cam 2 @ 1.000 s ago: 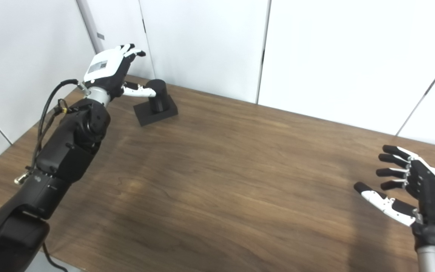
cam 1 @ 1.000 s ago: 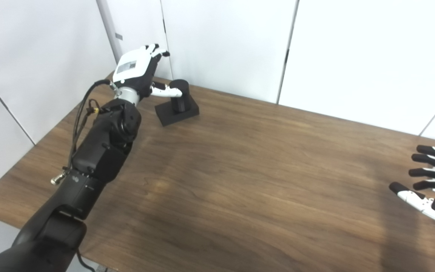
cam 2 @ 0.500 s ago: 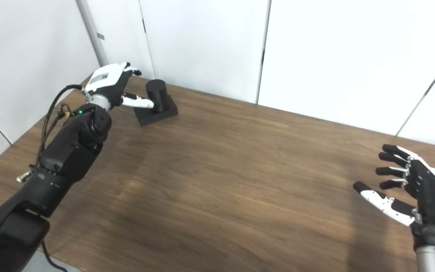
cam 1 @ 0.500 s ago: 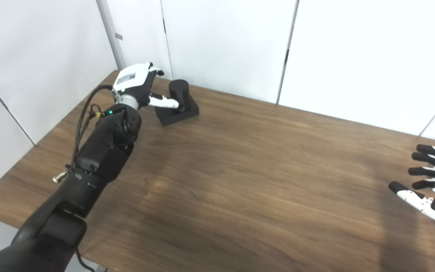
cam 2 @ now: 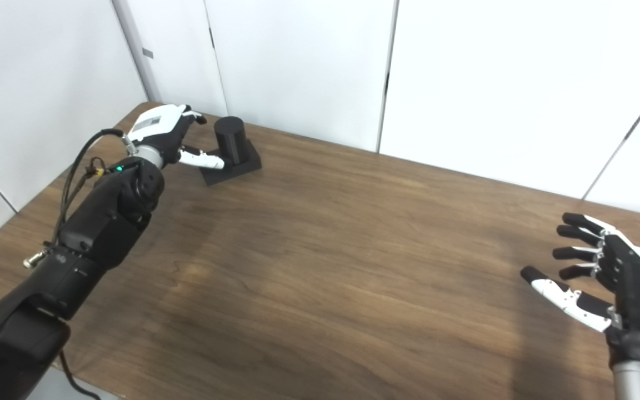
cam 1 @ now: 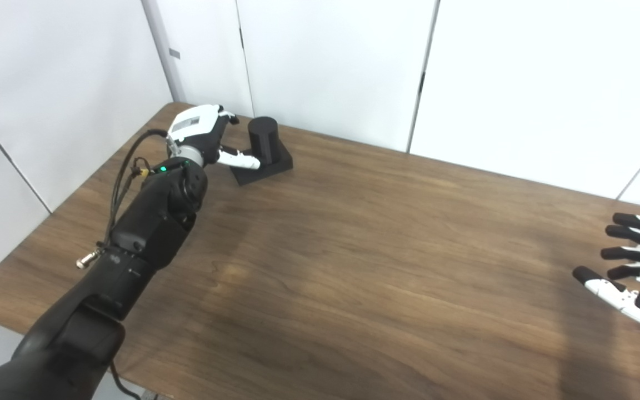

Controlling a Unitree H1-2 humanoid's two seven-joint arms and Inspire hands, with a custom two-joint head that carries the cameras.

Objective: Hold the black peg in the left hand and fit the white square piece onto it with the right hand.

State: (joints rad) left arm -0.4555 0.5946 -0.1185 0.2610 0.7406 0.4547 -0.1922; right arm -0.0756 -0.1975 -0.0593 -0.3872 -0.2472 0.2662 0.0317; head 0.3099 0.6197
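Note:
The black peg (cam 1: pixel 263 140) is a short upright cylinder on a flat square black base (cam 1: pixel 275 165), standing at the table's far left corner. My left hand (cam 1: pixel 204 135) is just left of it, low over the table, open, with its thumb reaching along the front of the base and its fingers apart behind. Whether it touches the peg I cannot tell. My right hand (cam 2: pixel 609 278) hovers open at the right edge, fingers spread, holding nothing. No white square piece shows in either view.
The brown wooden table (cam 1: pixel 353 250) fills most of the view. White wall panels (cam 1: pixel 325 61) stand right behind its far edge, close to the peg. A cable loop (cam 1: pixel 123 172) hangs off my left forearm.
My left hand has dropped from above the peg's height to table level beside it, the thumb sliding down toward the base. The right hand has stayed still.

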